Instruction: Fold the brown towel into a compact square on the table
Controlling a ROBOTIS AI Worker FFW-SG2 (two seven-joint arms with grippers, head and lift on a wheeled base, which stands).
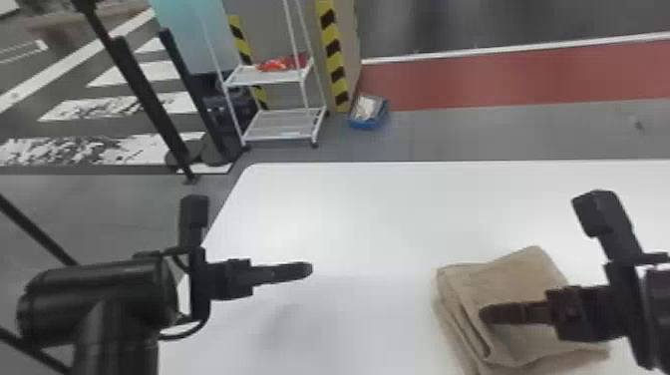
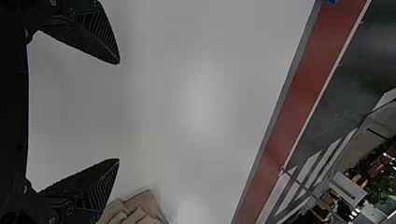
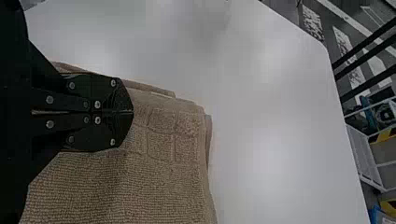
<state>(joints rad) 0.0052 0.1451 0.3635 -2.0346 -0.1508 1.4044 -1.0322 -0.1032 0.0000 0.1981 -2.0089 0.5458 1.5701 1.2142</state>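
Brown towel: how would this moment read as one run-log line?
towel: folded in layers on table | right gripper: fingers shut, over towel | left gripper: fingers open, over table

Lateral passage: bare white table lies between my left gripper and the brown towel. Forward passage: bare surface extends beyond both. Obstruction: my right gripper, fingers together, occupies the space over the towel.

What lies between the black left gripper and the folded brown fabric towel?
In the head view, bare white tabletop separates the left gripper from the towel.
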